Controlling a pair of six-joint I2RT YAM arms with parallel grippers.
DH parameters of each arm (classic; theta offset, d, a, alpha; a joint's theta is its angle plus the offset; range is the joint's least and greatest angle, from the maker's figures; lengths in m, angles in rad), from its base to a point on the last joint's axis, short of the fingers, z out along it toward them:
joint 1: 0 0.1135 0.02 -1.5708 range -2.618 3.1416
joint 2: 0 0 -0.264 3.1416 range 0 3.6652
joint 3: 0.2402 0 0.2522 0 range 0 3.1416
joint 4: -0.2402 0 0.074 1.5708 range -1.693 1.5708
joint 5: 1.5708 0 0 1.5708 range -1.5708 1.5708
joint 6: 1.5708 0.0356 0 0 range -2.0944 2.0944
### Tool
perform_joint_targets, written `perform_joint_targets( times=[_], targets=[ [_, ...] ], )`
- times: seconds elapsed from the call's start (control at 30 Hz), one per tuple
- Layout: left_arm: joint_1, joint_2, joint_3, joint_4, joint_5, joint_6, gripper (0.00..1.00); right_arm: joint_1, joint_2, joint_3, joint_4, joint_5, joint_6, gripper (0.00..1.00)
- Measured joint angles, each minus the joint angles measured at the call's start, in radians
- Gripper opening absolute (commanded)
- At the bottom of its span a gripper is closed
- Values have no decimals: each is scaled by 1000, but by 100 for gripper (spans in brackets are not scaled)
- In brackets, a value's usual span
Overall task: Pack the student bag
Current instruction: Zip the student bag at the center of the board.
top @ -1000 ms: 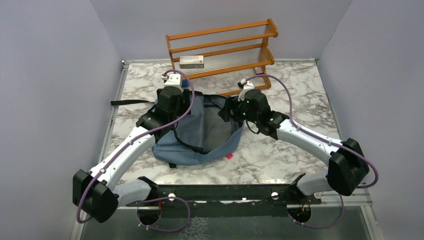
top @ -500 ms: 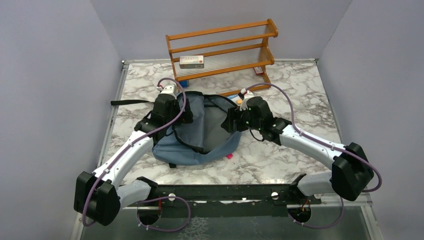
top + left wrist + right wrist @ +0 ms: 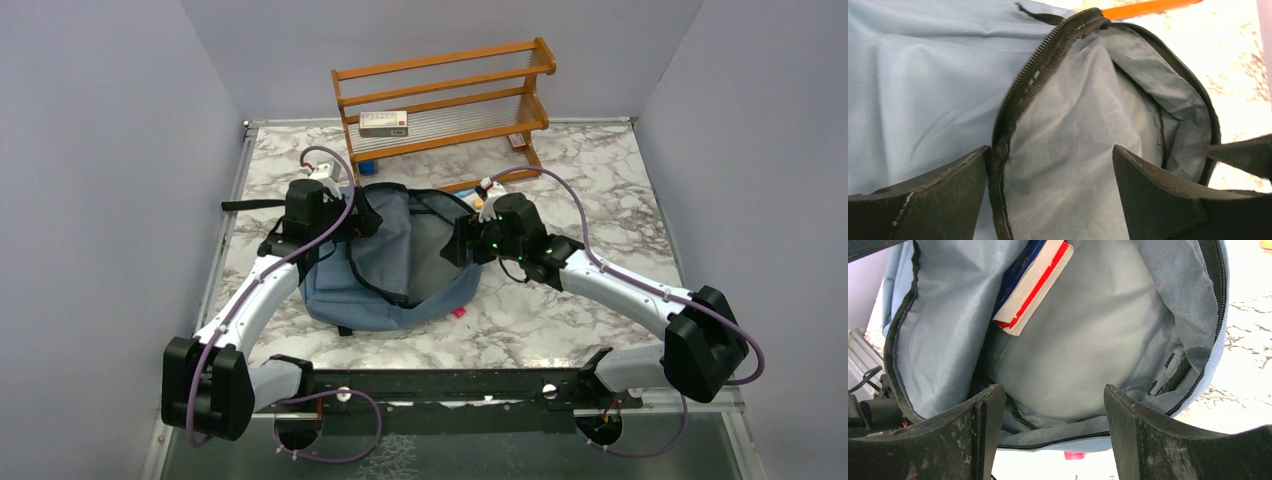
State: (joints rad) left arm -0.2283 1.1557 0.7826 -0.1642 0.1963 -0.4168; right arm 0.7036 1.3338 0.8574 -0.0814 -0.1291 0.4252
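– Marbled tabletop [image 3: 560,310]: where is the student bag [image 3: 400,270]?
– Lying open between both hands. Left hand [image 3: 1049,150]: fingers apart, zipper rim [image 3: 1038,65] passing between them. Right hand [image 3: 1052,387]: fingers apart at the opening, with a book [image 3: 1033,282] inside the bag ahead of it.

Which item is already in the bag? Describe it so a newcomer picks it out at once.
Start at the student bag, the dusty-blue backpack lying open on the marble table in front of the wooden rack. Inside its mouth, against the grey lining, lies a book. It is the only stiff thing there: blue and red cover, white pages.
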Motion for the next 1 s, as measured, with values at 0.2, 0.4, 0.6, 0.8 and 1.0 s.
perform_joint_targets(
  times=[0.2,0.4,0.6,0.8,1.0],
  targets=[
    [5,46,0,64,172,19,60,0,0,2,-4,0,0,77],
    [5,77,17,73,316,50,49,0,-11,23,-37,1,0,76],
    [-31,123,100,117,402,33,48,0,-102,34,-69,66,6,77],
    [-162,220,162,185,410,8,56,0,-185,75,-126,164,22,77],
    [-288,338,220,225,412,-26,70,0,-247,90,-157,203,7,77]
  ],
)
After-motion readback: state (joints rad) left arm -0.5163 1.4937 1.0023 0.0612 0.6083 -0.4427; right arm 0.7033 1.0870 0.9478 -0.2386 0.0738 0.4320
